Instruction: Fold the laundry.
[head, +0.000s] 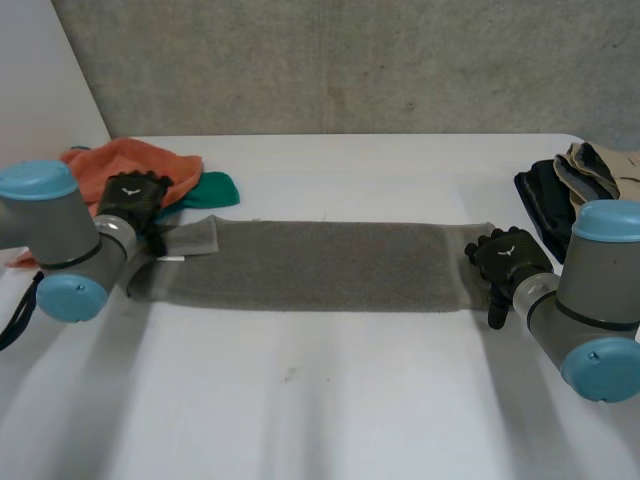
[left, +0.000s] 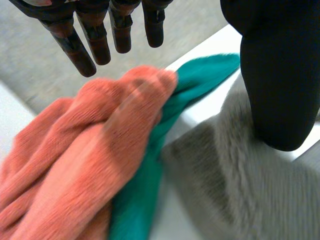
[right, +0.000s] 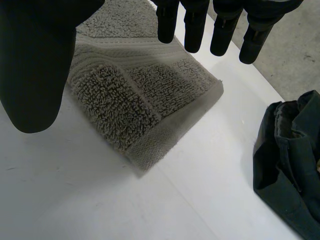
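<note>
The grey towel (head: 320, 265) lies stretched out as one long, narrow strip across the middle of the white counter (head: 330, 400). It is flat, thick terry, with looped pile and a smoother woven band near its hemmed end. At its left end a small flap is turned over on itself.

The left hand (head: 135, 200) sits at that left end. Its fingers (left: 90, 45) are straight and spread a little, hanging over the neighbouring cloths and pinching nothing, while the broad thumb (left: 280, 75) is set apart above the grey pile. I can't tell whether the thumb touches it.

The right hand (head: 510, 258) is at the towel's far right end. Its fingers (right: 195, 30) are straight and side by side with the thumb held wide, poised over the squared corner of the towel and gripping nothing.

Just beside the left hand lies a crumpled orange cloth (head: 125, 165), soft and ribbed in rounded folds. A green cloth (head: 210, 188) is tucked against it and nearly meets the towel's corner.

Off to the right, apart from the towel, a dark garment (head: 540, 200) lies in a heap. It is smooth and folded, with a beige cloth (head: 605, 165) bunched behind it.
</note>
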